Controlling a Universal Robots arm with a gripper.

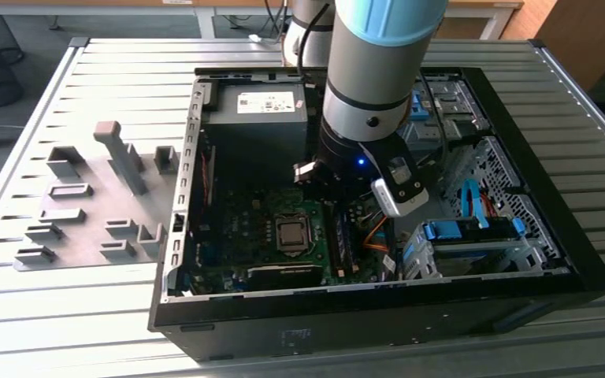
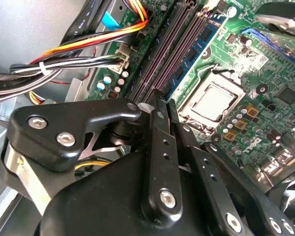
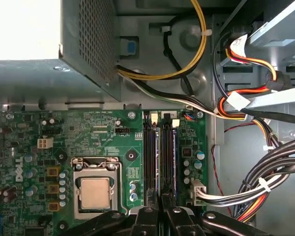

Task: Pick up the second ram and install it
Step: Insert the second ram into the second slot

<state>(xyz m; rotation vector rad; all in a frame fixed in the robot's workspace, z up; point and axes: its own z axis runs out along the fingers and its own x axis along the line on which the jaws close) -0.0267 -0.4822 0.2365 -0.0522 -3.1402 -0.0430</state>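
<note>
My gripper (image 2: 163, 105) hangs low inside the open computer case (image 1: 554, 277), fingers (image 3: 148, 216) pressed nearly together with something thin between them, tips just above the memory slots (image 3: 157, 157). The second ram (image 2: 194, 49) sits upright in a slot beside the empty dark ones, next to the CPU socket (image 3: 94, 189). Beyond lie the power supply (image 1: 255, 106) and the wire bundle (image 3: 246, 189).

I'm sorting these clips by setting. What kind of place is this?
Probably a lab or workshop bench for computer assembly: an open computer case lies on a slatted metal table, a grey fixture tray beside it, and the gripper hangs over the motherboard.
</note>
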